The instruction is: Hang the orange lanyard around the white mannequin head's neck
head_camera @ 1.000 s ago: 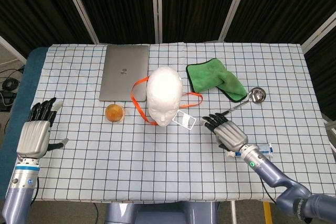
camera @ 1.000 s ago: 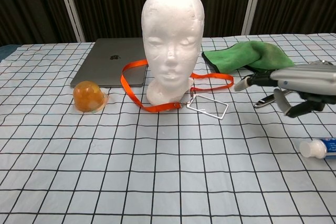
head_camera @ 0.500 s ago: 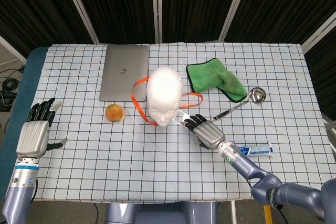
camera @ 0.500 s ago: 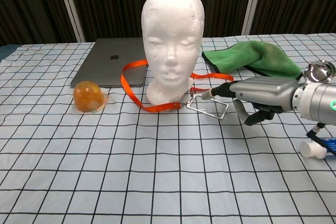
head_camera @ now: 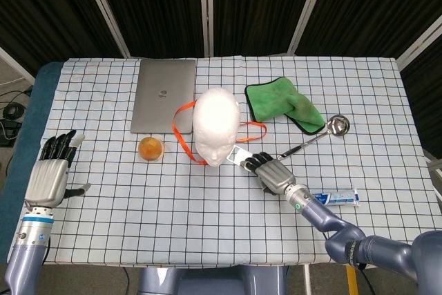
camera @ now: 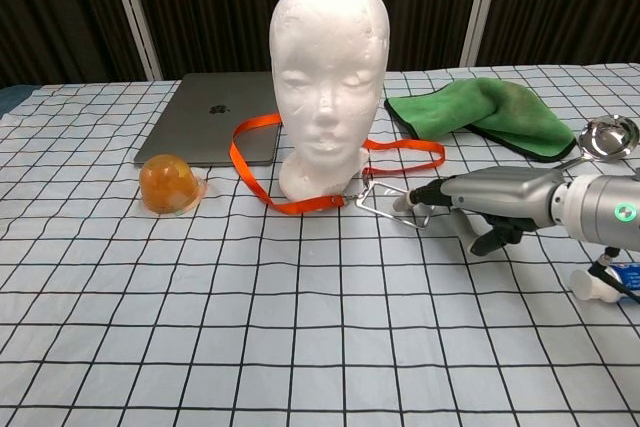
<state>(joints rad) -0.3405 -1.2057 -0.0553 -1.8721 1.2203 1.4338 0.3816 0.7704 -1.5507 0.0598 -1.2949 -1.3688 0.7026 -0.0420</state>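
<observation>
At mannequin head (camera: pixel 329 77) base, orange lanyard (camera: pixel 262 192) lay looped around neck, badge holder (camera: pixel 393 206) at 4 o'clock. Right hand (camera: pixel 478 201) had advanced from 3 o'clock; fingertips (camera: pixel 412 201) now touched badge holder, grasp cannot tell. Left hand (head_camera: pixel 48 176) idle, fingers spread, holding nothing.

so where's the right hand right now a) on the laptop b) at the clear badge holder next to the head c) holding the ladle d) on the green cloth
b, the right hand has its fingertips at the clear badge holder on the lanyard, just beside the base of the mannequin head.
</observation>
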